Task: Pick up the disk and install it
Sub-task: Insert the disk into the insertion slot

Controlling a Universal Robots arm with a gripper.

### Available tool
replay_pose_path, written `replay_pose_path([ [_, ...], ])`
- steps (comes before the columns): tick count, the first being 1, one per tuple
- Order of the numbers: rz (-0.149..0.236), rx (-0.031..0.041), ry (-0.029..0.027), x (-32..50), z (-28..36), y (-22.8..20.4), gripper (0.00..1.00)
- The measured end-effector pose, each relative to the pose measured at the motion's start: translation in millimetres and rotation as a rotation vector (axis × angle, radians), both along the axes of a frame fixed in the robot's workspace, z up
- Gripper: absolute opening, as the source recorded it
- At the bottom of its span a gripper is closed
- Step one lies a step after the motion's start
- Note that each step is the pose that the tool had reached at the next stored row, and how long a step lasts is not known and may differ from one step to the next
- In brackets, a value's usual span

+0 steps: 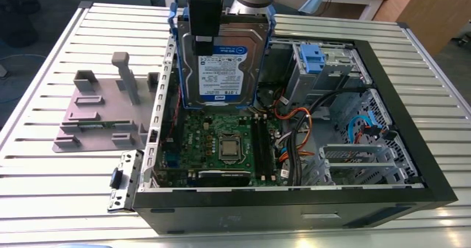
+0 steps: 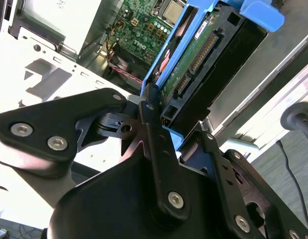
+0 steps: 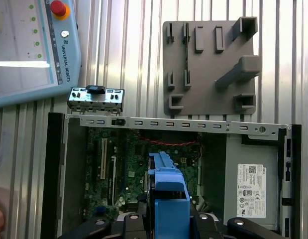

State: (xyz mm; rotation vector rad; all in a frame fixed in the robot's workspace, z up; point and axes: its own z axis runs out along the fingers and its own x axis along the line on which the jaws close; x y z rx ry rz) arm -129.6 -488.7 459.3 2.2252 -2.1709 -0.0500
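Hand (image 2: 161, 132) pinching the disk (image 1: 220, 60) by its edge, fingers (image 2: 154, 144) clamped on the blue bracket around it; in the first wrist view the hand (image 3: 166, 219) grips the bracket's blue end. Disk hangs upright, label facing the exterior view's camera, held over the open computer case (image 1: 412, 165), above its far-left part in the exterior view, clear of the motherboard.

Inside the case: green motherboard (image 1: 220, 143) with CPU socket (image 1: 230, 147) in the middle, orange and black cables (image 1: 294, 143) beside it, drive cage with a blue clip (image 1: 312, 58) at the far right corner, metal bracket section (image 1: 360, 160) on the exterior view's right. In the first wrist view a grey metal box with white sticker (image 3: 252, 181) sits in the case too.

Case sits on a slatted metal counter (image 1: 44, 187). Grey plastic fixture plate (image 1: 103, 113) with upright pegs lies on the counter just beside the case, on the exterior view's left. A teach pendant (image 3: 29, 50) lies on the counter in the first wrist view.
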Motion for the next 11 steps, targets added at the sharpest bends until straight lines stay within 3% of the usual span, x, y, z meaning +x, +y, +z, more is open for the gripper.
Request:
replay_pose_path([
  [11, 0.0, -0.0005, 0.0, 0.0, -0.2, -3.7, 0.37],
])
